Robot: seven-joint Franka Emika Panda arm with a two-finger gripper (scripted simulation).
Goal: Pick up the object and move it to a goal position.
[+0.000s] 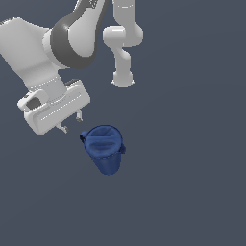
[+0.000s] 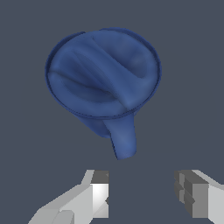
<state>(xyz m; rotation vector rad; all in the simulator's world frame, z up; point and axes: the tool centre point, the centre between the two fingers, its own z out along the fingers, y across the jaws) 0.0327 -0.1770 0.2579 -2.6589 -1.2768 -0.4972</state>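
The object (image 1: 104, 149) is a dark blue tapered cup with a wide round rim, standing upright on the grey floor near the middle of the exterior view. In the wrist view the object (image 2: 103, 74) shows its rim from above, with a side handle pointing toward the fingers. My gripper (image 1: 70, 121) hangs above and toward the exterior view's left of the cup, apart from it. Both fingers are spread wide with nothing between them; the gripper (image 2: 142, 192) is open in the wrist view.
The arm's white links and base (image 1: 123, 79) stand behind the cup at the top of the exterior view. A plain dark grey floor (image 1: 192, 192) spreads all around.
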